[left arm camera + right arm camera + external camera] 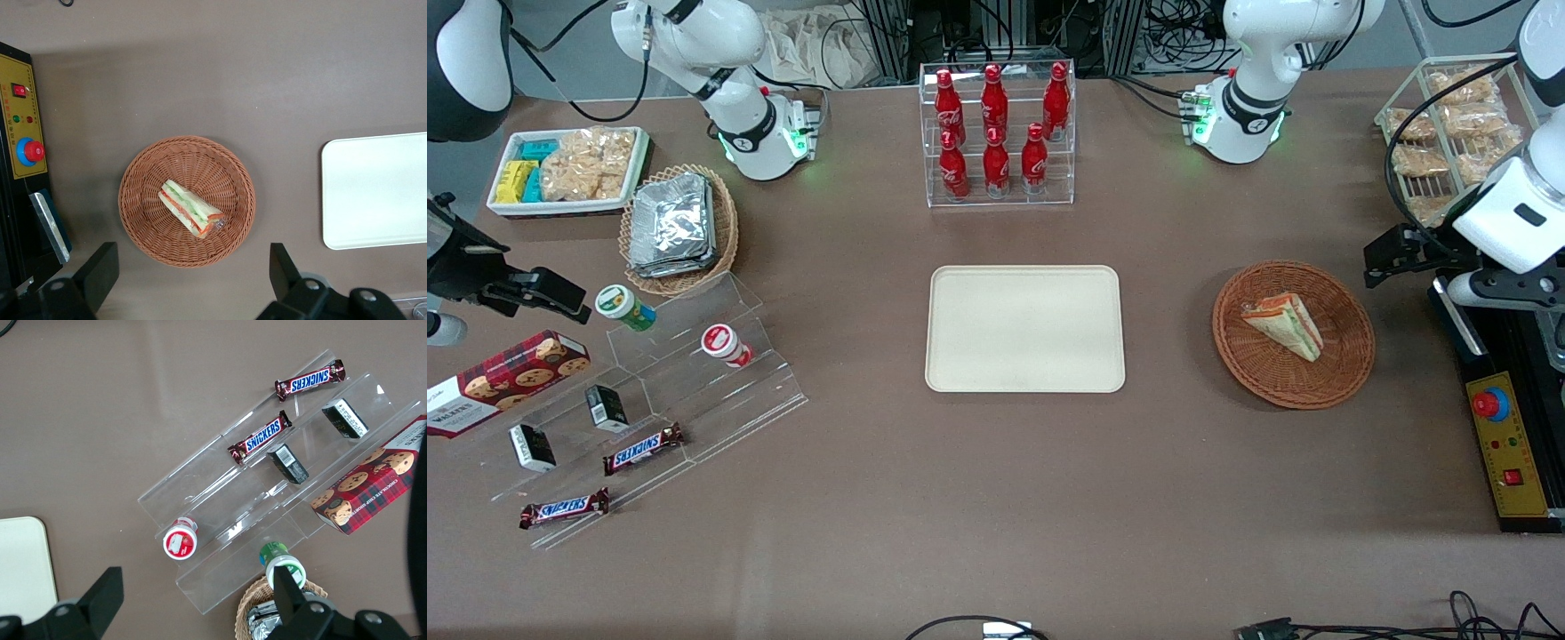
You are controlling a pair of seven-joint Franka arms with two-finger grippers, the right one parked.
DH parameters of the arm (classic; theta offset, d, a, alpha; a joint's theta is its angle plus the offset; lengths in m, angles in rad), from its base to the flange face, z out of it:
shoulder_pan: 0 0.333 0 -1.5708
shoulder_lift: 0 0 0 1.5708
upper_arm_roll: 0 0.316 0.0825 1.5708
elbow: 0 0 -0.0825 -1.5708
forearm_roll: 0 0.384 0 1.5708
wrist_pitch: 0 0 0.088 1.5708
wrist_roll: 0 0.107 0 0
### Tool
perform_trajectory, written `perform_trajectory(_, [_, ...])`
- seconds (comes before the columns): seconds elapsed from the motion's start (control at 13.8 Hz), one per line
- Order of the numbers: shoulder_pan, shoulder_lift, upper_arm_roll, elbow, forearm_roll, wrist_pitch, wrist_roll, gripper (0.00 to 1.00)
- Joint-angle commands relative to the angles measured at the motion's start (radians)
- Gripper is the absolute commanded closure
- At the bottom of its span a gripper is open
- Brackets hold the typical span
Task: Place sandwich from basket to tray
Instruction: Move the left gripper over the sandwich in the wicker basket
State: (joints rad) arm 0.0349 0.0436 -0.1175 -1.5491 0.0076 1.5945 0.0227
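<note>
Open pincer (pixel 190 280) hangs above the basket (pixel 137 220), nothing standing between it and the sandwich (pixel 190 209)

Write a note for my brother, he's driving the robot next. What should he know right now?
Gripper: open, holding nothing, up above the basket, toward the working arm's end of the table.
Sandwich: lying in the basket, untouched.
Tray: mid-table, nothing on it.
Done: nothing yet.
Left: go down, grab the sandwich, lift it, carry it to the tray, let go.
</note>
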Motion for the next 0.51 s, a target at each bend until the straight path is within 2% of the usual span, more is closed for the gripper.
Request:
perform_trajectory(0.0, [-0.018, 0.010, 0.012, 0.021, 0.008, -0.027, -0.033, 0.00])
perform_trajectory(0.29, [-0.016, 0.039, 0.013, 0.027, 0.005, -0.019, -0.050, 0.00])
perform_trajectory(0.44, [-0.018, 0.042, 0.013, 0.006, 0.017, -0.015, -0.174, 0.00])
